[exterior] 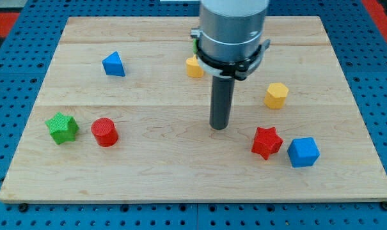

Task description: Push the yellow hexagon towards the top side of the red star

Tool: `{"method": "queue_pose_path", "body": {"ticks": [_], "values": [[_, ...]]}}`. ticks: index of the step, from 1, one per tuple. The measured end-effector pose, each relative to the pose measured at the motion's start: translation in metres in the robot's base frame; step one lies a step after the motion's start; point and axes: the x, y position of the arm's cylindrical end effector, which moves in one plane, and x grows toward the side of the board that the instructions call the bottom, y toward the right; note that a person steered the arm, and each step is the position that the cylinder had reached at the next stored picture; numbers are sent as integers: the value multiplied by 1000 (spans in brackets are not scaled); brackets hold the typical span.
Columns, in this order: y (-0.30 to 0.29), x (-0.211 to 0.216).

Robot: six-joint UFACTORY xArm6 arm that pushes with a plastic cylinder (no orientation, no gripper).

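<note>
Rod tip (219, 126) on bare board, touching no block. Yellow hexagon (276, 95) up-right of the tip, red star (267, 142) lower-right. Second yellow block (194, 67) half hidden behind arm, possibly a heart.

Yellow hexagon (276, 95), red star (267, 142), blue cube (303, 152), green star (62, 128), red cylinder (105, 132), blue triangle (114, 64).

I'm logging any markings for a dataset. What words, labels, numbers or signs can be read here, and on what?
None: no readable text, number or sign shows on the wooden board, the coloured blocks, the blue pegboard or the arm's grey housing.
</note>
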Motion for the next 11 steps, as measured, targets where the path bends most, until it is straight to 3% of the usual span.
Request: {"method": "queue_pose_path", "body": {"ticks": [2,4,5,7,9,10,11], "values": [[64,19],[82,45],[68,34],[-13,-39],[40,-122],[101,-118],[123,-88]]}}
